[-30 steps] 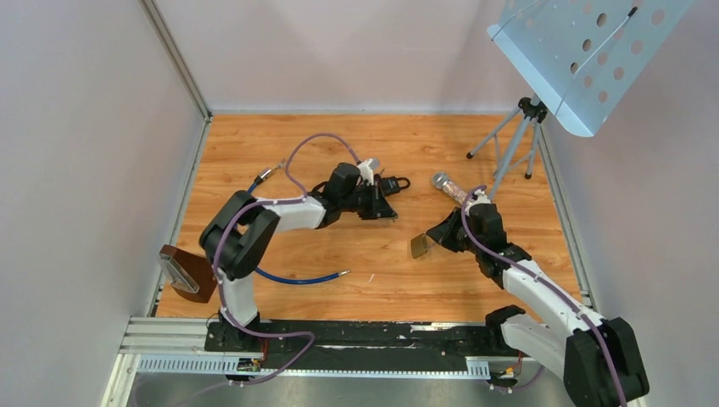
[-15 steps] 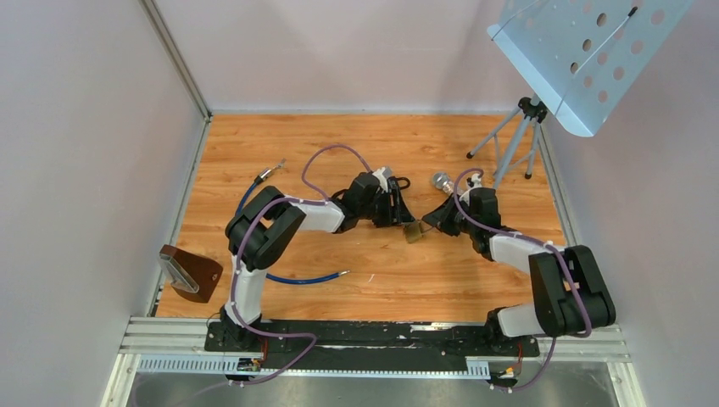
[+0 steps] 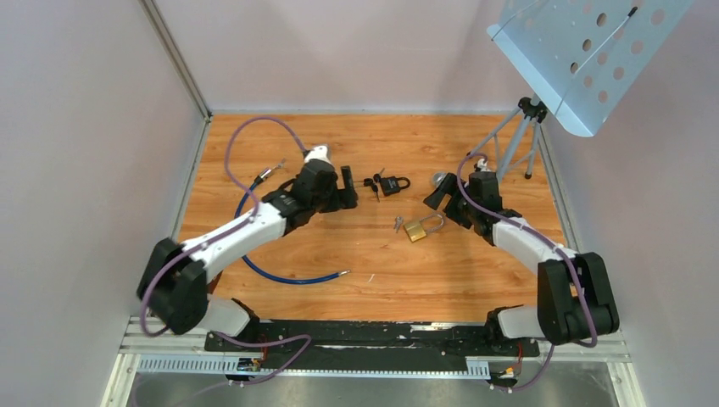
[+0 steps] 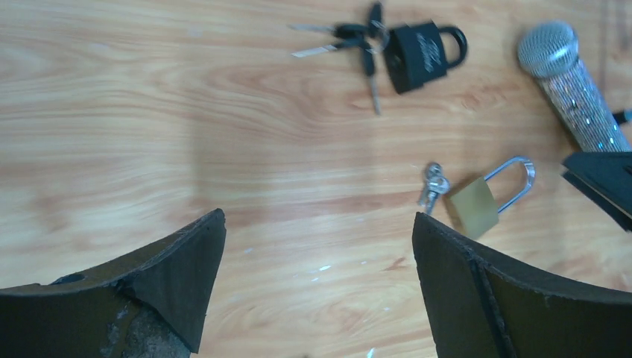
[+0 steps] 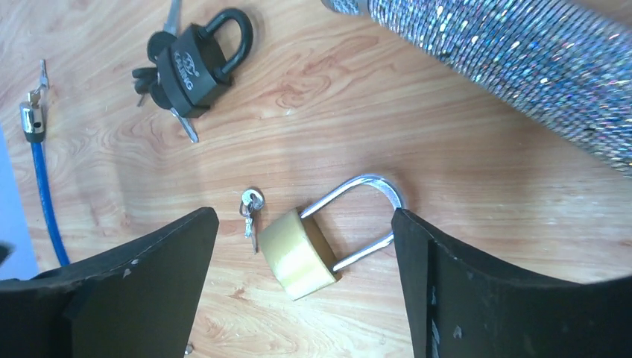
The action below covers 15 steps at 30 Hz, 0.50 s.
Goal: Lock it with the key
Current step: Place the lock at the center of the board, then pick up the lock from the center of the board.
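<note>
Brass padlock (image 5: 300, 253) lying flat at lower centre of the right-wrist view, shackle pointing to the upper right. Small key (image 5: 250, 209) lies just left of its body. Right gripper (image 5: 303, 216) and left gripper (image 4: 317, 224) are both spread wide and empty. Advised: steady the lock body first, then pinch the key by its bow.

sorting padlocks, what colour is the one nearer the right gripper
Brass-gold padlock; it shows best in the right wrist view.
</note>
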Each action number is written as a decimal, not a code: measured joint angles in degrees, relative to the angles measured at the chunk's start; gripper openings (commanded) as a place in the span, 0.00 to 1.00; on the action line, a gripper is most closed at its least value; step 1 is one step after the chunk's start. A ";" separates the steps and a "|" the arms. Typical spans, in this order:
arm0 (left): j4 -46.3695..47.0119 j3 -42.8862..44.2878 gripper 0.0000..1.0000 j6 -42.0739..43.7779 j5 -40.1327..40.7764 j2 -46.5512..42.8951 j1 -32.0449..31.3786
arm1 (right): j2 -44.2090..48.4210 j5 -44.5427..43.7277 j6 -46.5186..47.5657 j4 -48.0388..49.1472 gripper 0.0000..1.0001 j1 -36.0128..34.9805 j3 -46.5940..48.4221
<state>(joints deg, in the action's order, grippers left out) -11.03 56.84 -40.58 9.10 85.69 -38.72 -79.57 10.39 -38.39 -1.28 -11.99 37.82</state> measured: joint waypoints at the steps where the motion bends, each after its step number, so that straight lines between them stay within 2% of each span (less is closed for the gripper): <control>1: -2.73 -0.61 1.00 0.90 2.89 -4.20 0.72 | 1.36 -1.25 0.48 -1.14 0.88 -0.20 0.35; 4: -9.44 -1.20 1.00 2.91 8.74 -13.49 0.94 | 4.92 -5.70 2.25 -4.20 0.90 -2.54 1.79; 8: -18.64 -1.29 1.00 5.42 15.04 -26.08 0.81 | 7.87 -12.15 5.70 -6.80 0.90 -10.34 3.78; 12: -26.18 -0.96 1.00 6.91 18.05 -36.09 0.83 | 6.60 -13.94 12.46 -7.26 0.84 -23.15 5.90; 15: -31.30 0.39 1.00 7.61 18.23 -41.92 0.81 | 1.14 -12.85 19.41 -6.75 0.77 -34.21 9.22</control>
<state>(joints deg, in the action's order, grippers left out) -42.33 57.23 -32.97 27.33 43.77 -37.91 -78.43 -2.46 -18.98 -8.03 -46.19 47.05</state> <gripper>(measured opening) 0.998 0.837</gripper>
